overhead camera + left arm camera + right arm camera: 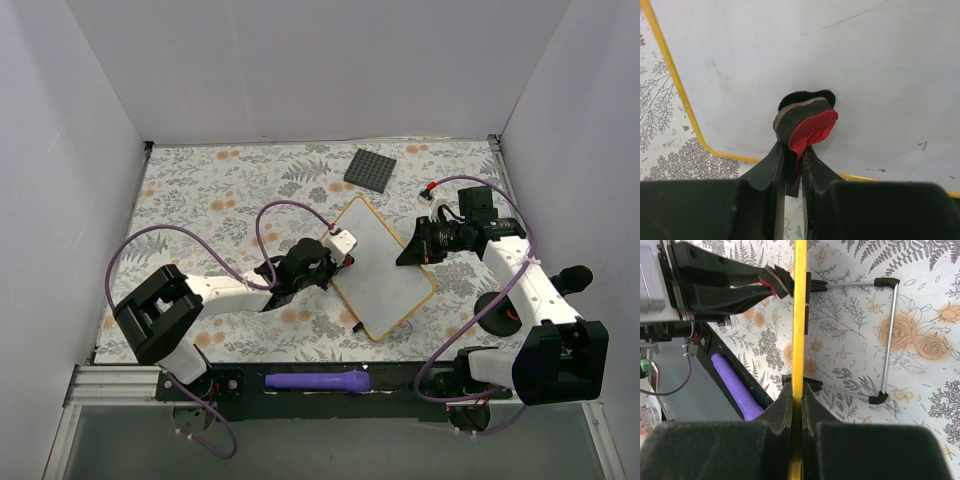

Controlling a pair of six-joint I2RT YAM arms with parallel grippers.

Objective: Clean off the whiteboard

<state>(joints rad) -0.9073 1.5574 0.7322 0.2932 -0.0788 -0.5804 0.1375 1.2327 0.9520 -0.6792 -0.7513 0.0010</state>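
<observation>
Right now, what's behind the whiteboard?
In the right wrist view, a thin metal wire stand with black corners sticks out behind the whiteboard, over the flowery tablecloth. From above, the board covers the stand.

A: What is spread beneath everything?
B: A cloth (200,190) printed with grey ferns and orange flowers is laid out flat.
A: What is seen on it?
B: A dark grey studded square plate (370,169) is set flat near the far edge, right of centre.
A: And nearer?
B: A purple cylindrical object (318,380), possibly a thick marker, is laid lengthwise on the black rail (400,378) at the near edge. White walls (300,60) are raised on three sides.
</observation>
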